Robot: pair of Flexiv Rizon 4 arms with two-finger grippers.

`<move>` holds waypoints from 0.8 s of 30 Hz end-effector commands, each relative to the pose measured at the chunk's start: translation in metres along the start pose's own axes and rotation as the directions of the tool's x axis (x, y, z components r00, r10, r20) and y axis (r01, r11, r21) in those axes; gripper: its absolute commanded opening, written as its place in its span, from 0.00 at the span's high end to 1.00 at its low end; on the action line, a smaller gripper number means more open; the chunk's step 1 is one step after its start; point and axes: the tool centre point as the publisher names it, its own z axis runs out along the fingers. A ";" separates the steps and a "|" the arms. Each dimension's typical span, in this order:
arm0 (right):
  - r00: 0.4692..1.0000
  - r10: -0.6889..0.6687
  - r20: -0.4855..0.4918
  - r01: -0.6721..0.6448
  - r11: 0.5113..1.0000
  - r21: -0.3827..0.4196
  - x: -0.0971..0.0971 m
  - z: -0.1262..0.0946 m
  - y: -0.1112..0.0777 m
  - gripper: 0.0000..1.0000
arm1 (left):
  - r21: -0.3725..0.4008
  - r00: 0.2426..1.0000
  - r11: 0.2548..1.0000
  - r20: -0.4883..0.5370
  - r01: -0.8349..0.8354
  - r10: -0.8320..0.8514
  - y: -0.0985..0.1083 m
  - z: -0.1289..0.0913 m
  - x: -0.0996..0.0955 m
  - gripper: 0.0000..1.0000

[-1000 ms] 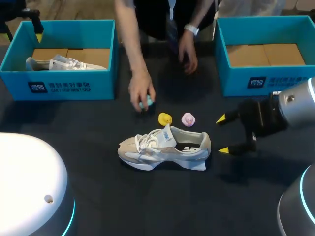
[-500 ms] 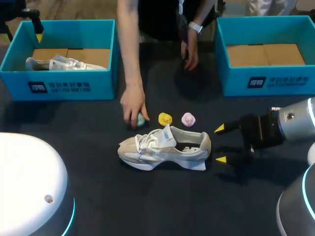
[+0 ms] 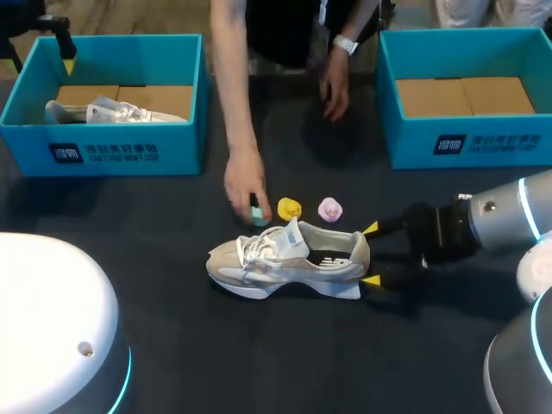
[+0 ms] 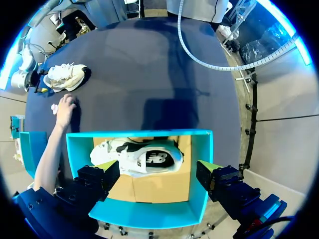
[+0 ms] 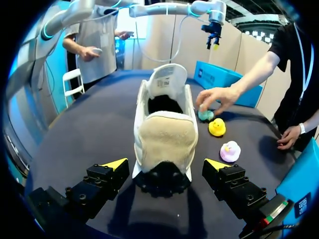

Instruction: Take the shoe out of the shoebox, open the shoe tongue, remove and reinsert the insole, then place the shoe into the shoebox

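A grey and white shoe (image 3: 289, 259) stands on its sole in the middle of the dark table, toe to the left, with its tongue up. My right gripper (image 3: 372, 254) is at its heel, open. In the right wrist view the shoe's heel (image 5: 164, 134) lies between the yellow tips of that gripper (image 5: 165, 164), which stand clear of it on both sides. My left gripper (image 4: 158, 169) hangs open high above the left blue shoebox (image 4: 149, 214), where a second white shoe (image 4: 139, 159) lies. The right shoebox (image 3: 466, 142) holds only cardboard.
A person's hand (image 3: 248, 185) reaches over the table and touches a teal toy (image 3: 258, 215) just behind the shoe's toe. A yellow duck (image 3: 290, 208) and a pink duck (image 3: 329, 209) sit beside it. The person's other hand (image 3: 335, 90) hovers between the boxes.
My right gripper has moved left until its tips flank the shoe's heel. The person's hand has shifted the teal toy closer to the yellow duck. The left arm has kept still.
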 end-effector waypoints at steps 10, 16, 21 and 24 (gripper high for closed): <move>1.000 0.023 -0.013 -0.023 1.000 -0.019 0.009 0.032 0.006 0.00 | -0.004 1.000 1.000 -0.001 -0.001 0.001 -0.001 0.000 0.000 0.00; 1.000 0.017 -0.017 -0.018 1.000 -0.015 0.002 0.041 0.008 0.00 | -0.004 1.000 1.000 -0.001 -0.001 0.001 -0.001 0.000 0.000 0.00; 1.000 0.020 -0.023 -0.020 1.000 -0.017 -0.001 0.049 0.008 0.00 | -0.004 1.000 1.000 -0.001 -0.001 0.001 -0.001 0.000 0.000 0.00; 0.999 0.024 -0.025 -0.025 0.999 -0.022 -0.002 0.053 0.007 0.00 | -0.004 1.000 1.000 -0.001 -0.001 0.001 -0.001 0.000 0.000 0.00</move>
